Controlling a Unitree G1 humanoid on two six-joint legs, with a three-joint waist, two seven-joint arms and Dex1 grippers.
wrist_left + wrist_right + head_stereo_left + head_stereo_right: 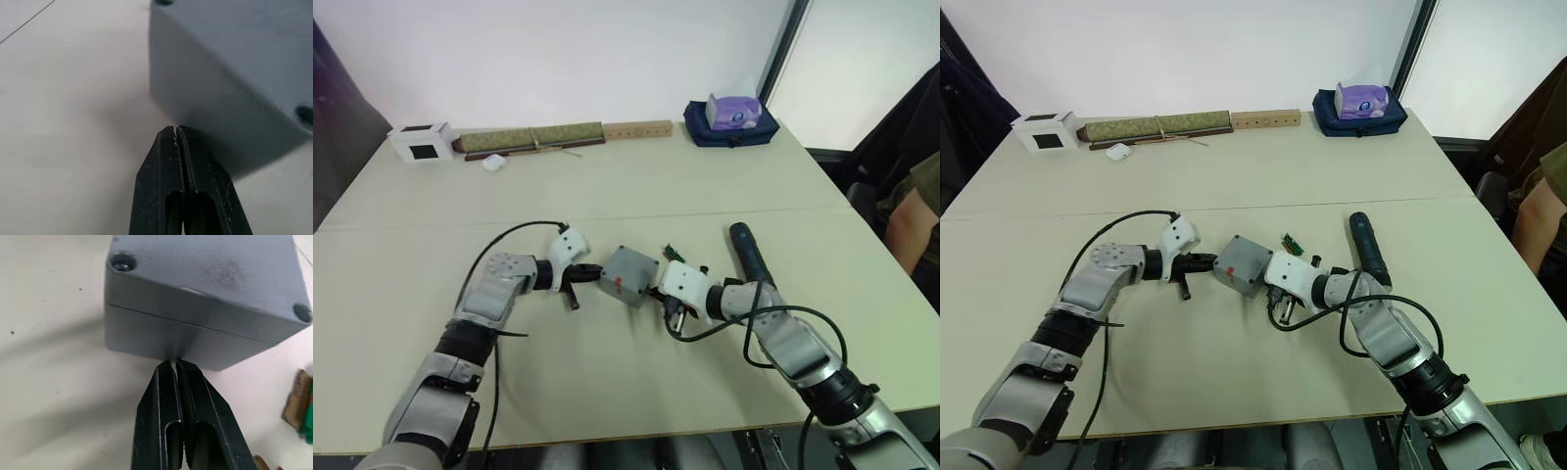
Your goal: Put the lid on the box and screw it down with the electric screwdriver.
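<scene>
Lid (205, 264) seated on box (161, 335), seam visible all round; both mid-tabletop (607, 196), between the two pincers. Left pincer (175, 131) fully closed, empty, tips at the box's left side. Right pincer (173, 364) likewise pressed shut on nothing, tips meeting the box's right wall. Electric screwdriver (750, 253) flat on the tabletop, right of the box, beside small green circuit boards (1294, 245).

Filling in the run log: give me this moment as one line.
lid: seated on box | left gripper: shut, tips at box side | right gripper: shut, tips at opposite side | electric screwdriver: lying on table, untouched
</scene>
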